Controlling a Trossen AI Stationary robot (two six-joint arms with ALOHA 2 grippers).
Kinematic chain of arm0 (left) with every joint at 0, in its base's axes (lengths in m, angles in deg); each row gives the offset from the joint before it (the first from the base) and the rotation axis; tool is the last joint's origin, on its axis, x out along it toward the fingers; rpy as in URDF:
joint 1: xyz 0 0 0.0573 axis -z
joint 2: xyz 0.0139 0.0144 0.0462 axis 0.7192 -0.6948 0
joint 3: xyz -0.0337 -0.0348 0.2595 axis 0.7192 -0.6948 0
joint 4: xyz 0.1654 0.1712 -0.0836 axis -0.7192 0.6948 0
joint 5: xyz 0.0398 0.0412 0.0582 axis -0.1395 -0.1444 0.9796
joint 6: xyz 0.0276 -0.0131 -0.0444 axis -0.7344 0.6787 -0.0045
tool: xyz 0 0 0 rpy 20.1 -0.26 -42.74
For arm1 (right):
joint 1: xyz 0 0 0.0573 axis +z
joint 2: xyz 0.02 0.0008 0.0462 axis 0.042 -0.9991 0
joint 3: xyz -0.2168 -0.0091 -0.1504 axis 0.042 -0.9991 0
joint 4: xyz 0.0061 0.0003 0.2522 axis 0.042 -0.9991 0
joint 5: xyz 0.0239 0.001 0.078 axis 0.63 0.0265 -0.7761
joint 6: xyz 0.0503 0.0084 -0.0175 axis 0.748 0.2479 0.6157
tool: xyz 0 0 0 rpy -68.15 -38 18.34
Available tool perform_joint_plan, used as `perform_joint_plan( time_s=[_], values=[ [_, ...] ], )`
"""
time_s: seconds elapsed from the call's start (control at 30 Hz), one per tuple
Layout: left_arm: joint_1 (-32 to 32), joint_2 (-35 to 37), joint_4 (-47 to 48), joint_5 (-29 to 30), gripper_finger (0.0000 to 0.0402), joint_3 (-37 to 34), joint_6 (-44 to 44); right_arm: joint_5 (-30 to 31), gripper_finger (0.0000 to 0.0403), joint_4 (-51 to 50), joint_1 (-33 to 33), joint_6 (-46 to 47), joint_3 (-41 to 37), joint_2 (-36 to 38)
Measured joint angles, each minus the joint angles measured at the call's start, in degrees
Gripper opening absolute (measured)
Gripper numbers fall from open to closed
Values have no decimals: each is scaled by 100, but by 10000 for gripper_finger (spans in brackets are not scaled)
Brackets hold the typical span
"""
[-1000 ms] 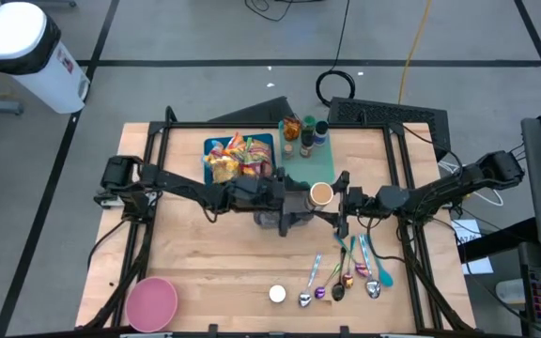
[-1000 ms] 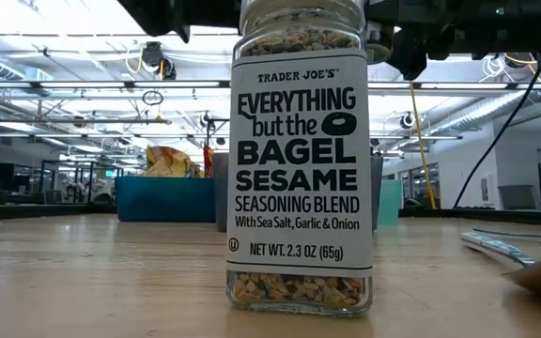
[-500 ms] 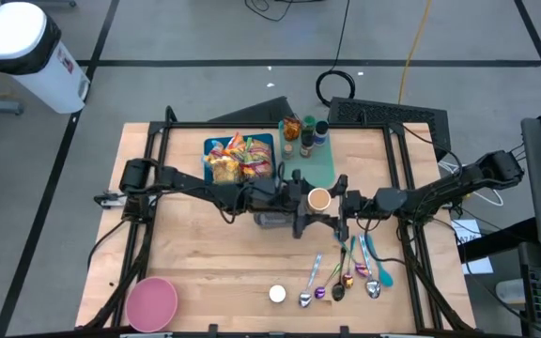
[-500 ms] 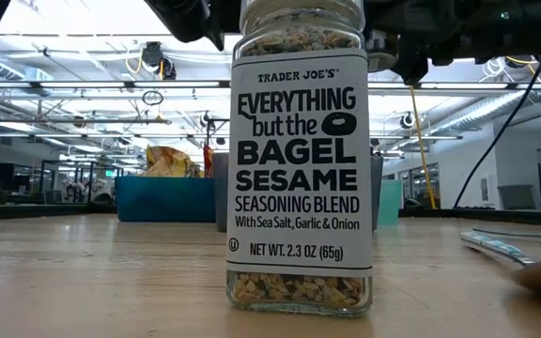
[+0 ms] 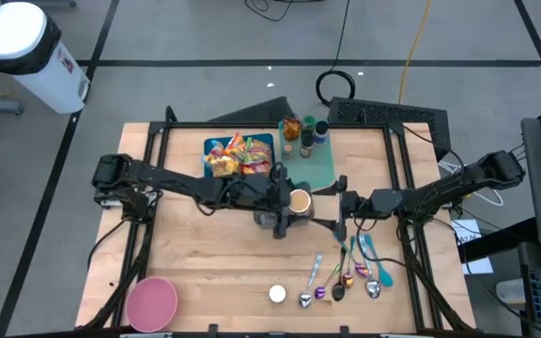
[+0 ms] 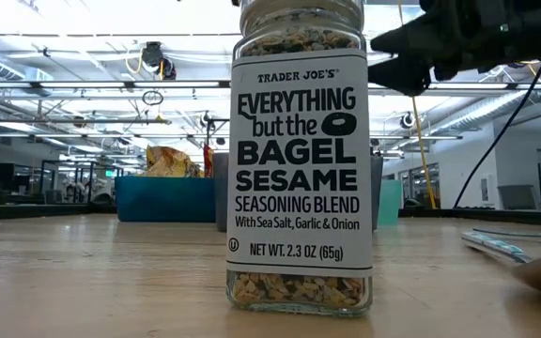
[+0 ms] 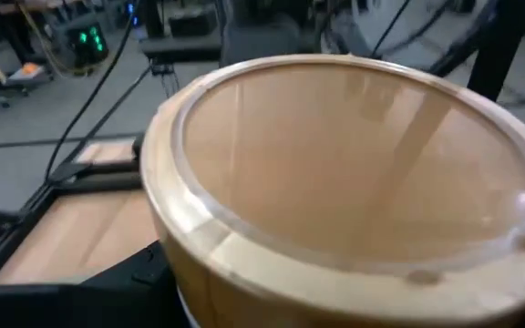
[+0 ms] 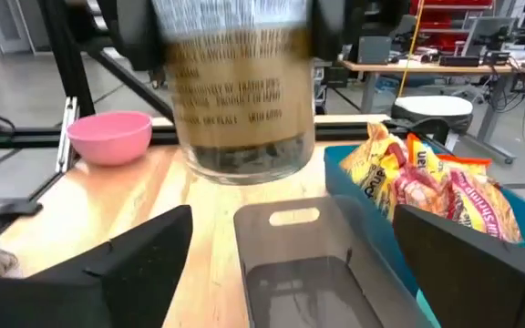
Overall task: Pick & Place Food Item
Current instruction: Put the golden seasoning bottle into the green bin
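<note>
My left gripper (image 5: 285, 202) pinches a jar (image 5: 300, 200) with a tan lid, seemingly lifted above the table (image 5: 214, 272) centre. My right gripper (image 5: 338, 208), at 3 o'clock from it, has its 2 fingers spread, clear of it.

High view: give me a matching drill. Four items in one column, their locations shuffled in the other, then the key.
Items:
1. pink bowl
2. snack packets
3. spoons
4. wooden-lidded jar

Places:
A. inside the blue bin
B. over the middle of the table
C. by the table corner at the picture's bottom left
D. lying on bare wood, right half of the table

Pairs: 1-C, 2-A, 3-D, 4-B
</note>
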Motion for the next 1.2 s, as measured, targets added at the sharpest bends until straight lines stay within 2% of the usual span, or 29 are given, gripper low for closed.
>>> perform_joint_plan(
  time_s=[0.17,0.27,0.37,0.57,0.73,0.9,0.97,1.2],
  values=[
    [32,-10,104,95,276,-231,-15,116,385,-468,-11,-74,163,437],
    [34,-219,0,209,276,-268,81,275,379,-1618,-15,-92,828,743],
    [10,-480,-3,329,276,-297,133,241,379,-3020,-14,53,1801,679],
    [-68,-733,-206,388,276,-284,167,217,379,-5178,-13,170,3666,-255],
    [-99,-807,-228,407,276,-293,208,189,379,-6229,-22,129,4559,-1235],
    [-100,-812,-166,400,276,-291,243,76,379,-6747,-48,-18,4800,-1778],
    [-93,-835,-148,394,276,-291,263,-82,379,-6812,-77,18,4798,-1836],
    [-97,-818,-170,412,276,-287,347,-81,376,-6935,-166,312,4795,-1784]
  ],
)
